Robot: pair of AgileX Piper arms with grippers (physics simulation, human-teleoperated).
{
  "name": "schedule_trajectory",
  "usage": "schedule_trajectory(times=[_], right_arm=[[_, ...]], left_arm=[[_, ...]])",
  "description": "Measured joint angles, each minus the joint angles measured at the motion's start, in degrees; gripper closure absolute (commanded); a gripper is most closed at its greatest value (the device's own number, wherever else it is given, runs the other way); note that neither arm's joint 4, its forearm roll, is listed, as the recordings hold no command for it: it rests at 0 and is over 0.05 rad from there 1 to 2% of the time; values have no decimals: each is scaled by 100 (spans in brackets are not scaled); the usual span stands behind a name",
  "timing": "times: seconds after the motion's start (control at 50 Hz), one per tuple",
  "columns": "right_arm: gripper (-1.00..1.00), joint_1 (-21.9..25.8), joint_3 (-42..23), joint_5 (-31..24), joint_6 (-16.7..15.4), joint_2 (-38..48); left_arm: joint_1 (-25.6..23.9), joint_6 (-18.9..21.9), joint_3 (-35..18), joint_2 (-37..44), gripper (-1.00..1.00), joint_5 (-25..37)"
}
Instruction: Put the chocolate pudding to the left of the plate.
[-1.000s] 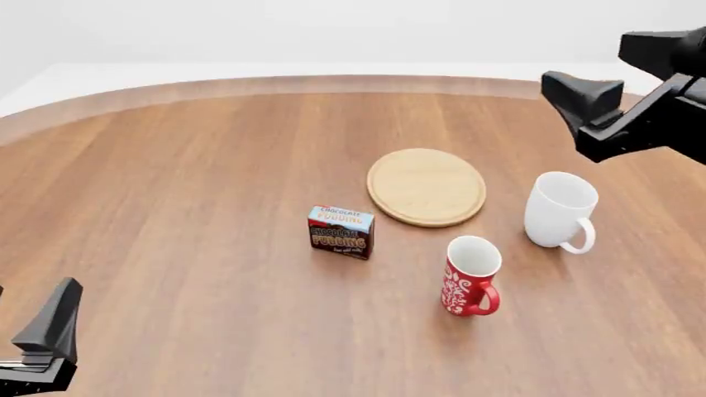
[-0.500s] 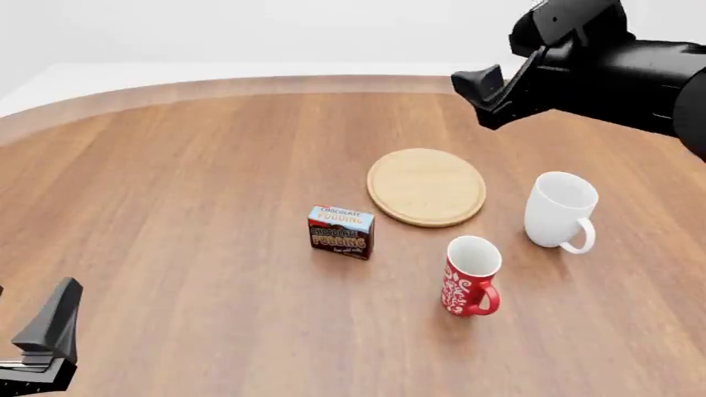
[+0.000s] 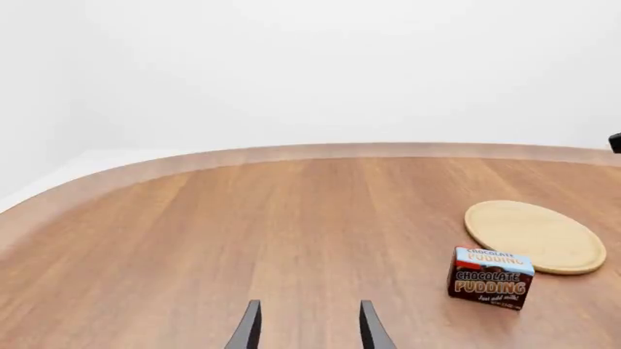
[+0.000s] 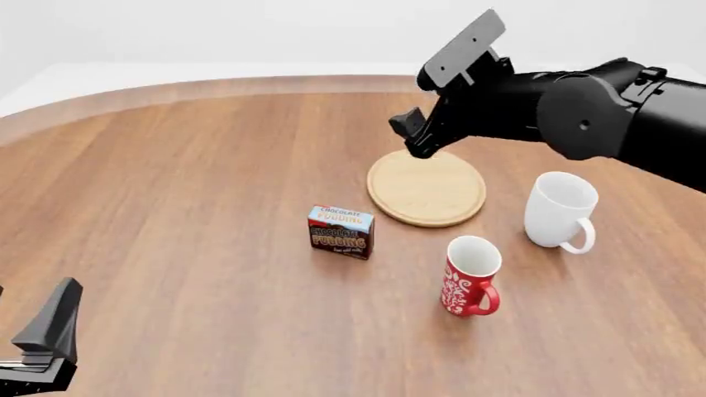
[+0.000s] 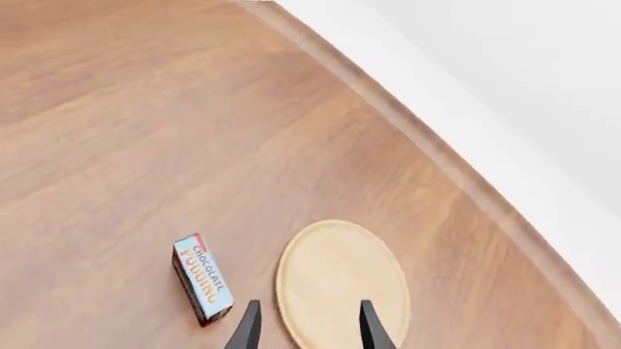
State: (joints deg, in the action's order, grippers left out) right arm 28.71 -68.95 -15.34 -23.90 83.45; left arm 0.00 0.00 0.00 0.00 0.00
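Note:
The chocolate pudding (image 4: pixel 341 232) is a small brown carton with a light blue top. It stands upright on the table, just left of and nearer than the plate (image 4: pixel 426 187), a flat round tan disc. My right gripper (image 4: pixel 411 136) hangs open and empty in the air over the plate's far left edge. In the right wrist view its open fingers (image 5: pixel 308 326) frame the plate (image 5: pixel 342 283), with the pudding (image 5: pixel 202 280) beside it. My left gripper (image 4: pixel 45 339) is open and empty at the near left corner. Its view (image 3: pixel 308 329) shows the pudding (image 3: pixel 490 278) and plate (image 3: pixel 534 236) far off.
A white mug (image 4: pixel 560 209) stands right of the plate. A red patterned mug (image 4: pixel 471 275) stands nearer, right of the pudding. The round wooden table's far rim (image 4: pixel 276 85) curves along the back.
My right arm has swung in from the far right toward the left and down, and now hangs over the plate's far edge. The left arm, pudding, plate and mugs have not moved.

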Motion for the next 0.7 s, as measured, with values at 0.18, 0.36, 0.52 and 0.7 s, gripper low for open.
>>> schedule_trajectory(times=[0.18,0.36,0.52,0.7], right_arm=[[-100,180,-94,-13,-29,368],[-100,364,-106,21,-4,681],[-100,509,-106,51,41,918],[-100,663,-98,108,115,1124]], left_arm=[[0,0,0,0,-100,0],[0,0,0,0,-100,0],[0,0,0,0,-100,0],[0,0,0,0,-100,0]])
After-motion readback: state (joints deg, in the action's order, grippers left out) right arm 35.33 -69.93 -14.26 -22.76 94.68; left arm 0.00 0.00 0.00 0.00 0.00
